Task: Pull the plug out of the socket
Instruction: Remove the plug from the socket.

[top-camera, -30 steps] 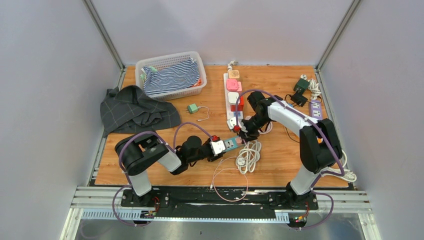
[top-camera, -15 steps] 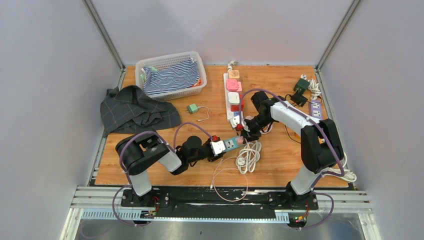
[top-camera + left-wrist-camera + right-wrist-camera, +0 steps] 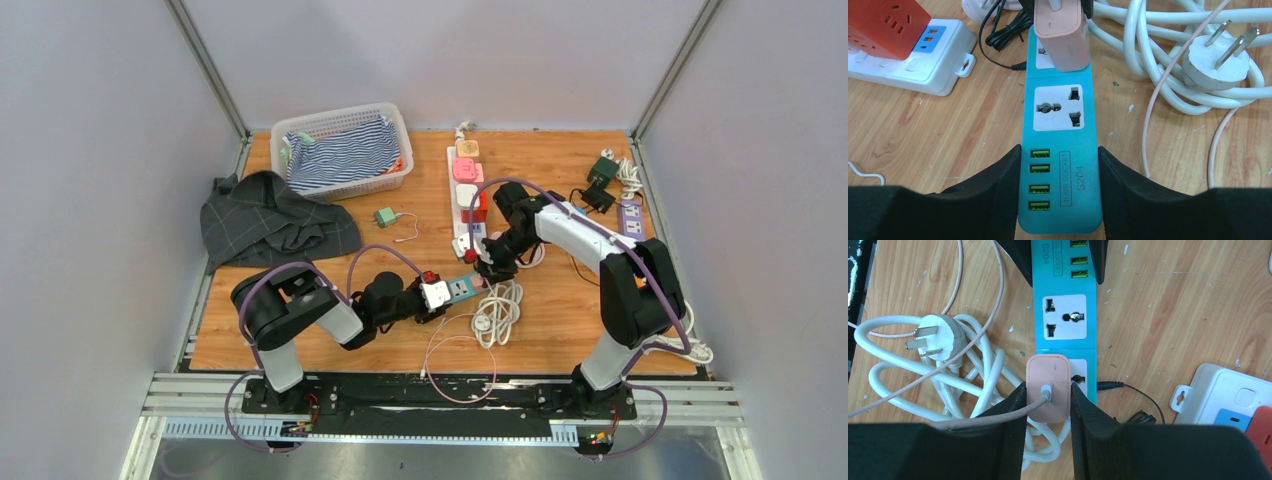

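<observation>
My left fingers (image 3: 1009,185) are about half open and clamped on the USB end of the teal power strip (image 3: 1060,142), which lies flat on the tabletop (image 3: 923,130). My right fingers (image 3: 1015,412) are set narrower, pressed on both sides of the pink charger plug (image 3: 1055,372). The plug sits between them, seated in the strip's end outlet. A white cable plug (image 3: 940,340) lies loose beside my right fingers.

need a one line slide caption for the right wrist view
Right gripper, jaws shut on the pink charger plug seated in the teal power strip; loose white plug alongside.
</observation>
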`<state>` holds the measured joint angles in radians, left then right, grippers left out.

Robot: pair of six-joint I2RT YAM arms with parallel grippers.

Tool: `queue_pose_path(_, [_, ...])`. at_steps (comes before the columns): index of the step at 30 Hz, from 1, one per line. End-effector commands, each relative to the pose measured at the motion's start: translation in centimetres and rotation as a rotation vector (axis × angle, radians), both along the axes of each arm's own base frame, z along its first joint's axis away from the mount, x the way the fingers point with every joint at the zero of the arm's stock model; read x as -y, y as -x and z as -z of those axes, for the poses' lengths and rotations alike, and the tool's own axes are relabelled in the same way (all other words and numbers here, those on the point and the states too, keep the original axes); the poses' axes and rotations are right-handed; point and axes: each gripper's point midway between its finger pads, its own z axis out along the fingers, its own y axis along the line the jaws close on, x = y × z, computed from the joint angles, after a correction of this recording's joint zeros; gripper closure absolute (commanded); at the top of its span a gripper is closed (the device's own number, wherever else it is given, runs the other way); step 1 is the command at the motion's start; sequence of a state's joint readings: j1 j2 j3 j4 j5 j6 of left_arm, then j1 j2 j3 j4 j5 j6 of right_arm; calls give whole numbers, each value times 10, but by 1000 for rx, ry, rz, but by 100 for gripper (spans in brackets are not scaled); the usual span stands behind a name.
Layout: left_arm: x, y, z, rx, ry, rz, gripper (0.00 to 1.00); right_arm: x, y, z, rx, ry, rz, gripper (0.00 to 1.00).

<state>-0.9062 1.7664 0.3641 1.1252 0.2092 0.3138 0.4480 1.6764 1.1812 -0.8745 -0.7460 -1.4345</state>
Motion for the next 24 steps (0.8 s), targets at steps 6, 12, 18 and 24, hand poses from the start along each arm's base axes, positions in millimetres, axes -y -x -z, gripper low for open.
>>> queue_pose_path(6, [-1,-3,2,23,-6,-4,100,3,17,7,-56,41,-10,100])
queue_pose_path(12, [0,-2,3,18,-11,0,100,21,5,-2,-43,-1,63,100])
queue_pose_path(18, [1,-2,3,18,-11,2,100,11,12,-1,-75,-33,41,100])
queue_pose_path(24, [1,-2,4,18,-13,2,100,-11,28,-3,-89,-24,-35,100])
